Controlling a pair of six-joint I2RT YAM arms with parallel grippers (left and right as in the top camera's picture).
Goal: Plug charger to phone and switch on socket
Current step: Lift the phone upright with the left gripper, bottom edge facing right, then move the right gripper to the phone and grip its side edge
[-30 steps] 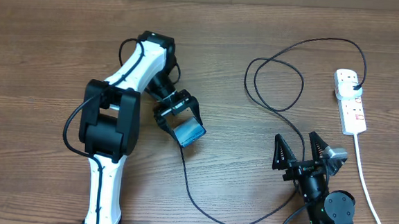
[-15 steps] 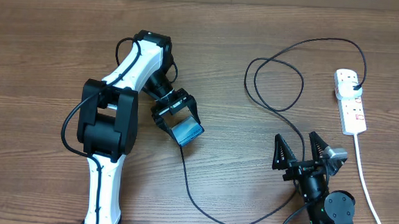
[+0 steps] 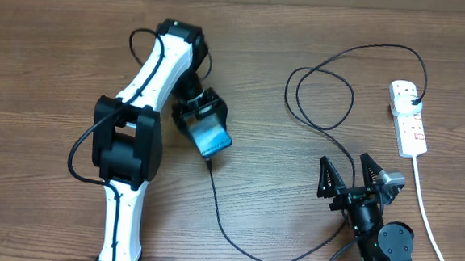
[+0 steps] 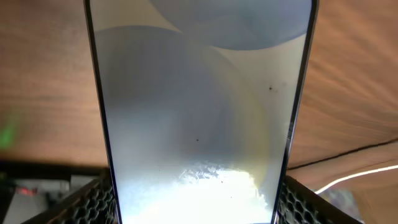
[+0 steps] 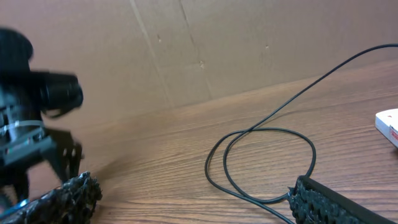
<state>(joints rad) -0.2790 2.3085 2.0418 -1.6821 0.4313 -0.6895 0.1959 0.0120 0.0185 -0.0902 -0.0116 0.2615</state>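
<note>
My left gripper (image 3: 207, 126) is shut on the phone (image 3: 213, 138), whose light-blue screen faces up near the table's middle. The left wrist view is almost filled by the phone (image 4: 199, 112), with a meshed finger (image 4: 93, 202) pressed against each long edge. The charger (image 3: 219, 219) is a thin black cable. Its end lies loose on the table, below the raised phone. It loops right and up to a black plug (image 3: 413, 100) in the white socket (image 3: 409, 119). My right gripper (image 3: 349, 175) stands open near the front edge, its fingers (image 5: 333, 202) beside the charger's loop (image 5: 261, 165).
The socket's thick white cord (image 3: 426, 211) runs down the right side to the table's front edge. Coils of the black cable (image 3: 319, 99) lie between the phone and the socket. A brown cardboard wall (image 5: 205, 43) stands behind the table.
The left arm has swung the phone a little left and turned it, so its lower end now points more toward the front edge. The right arm has not moved.
</note>
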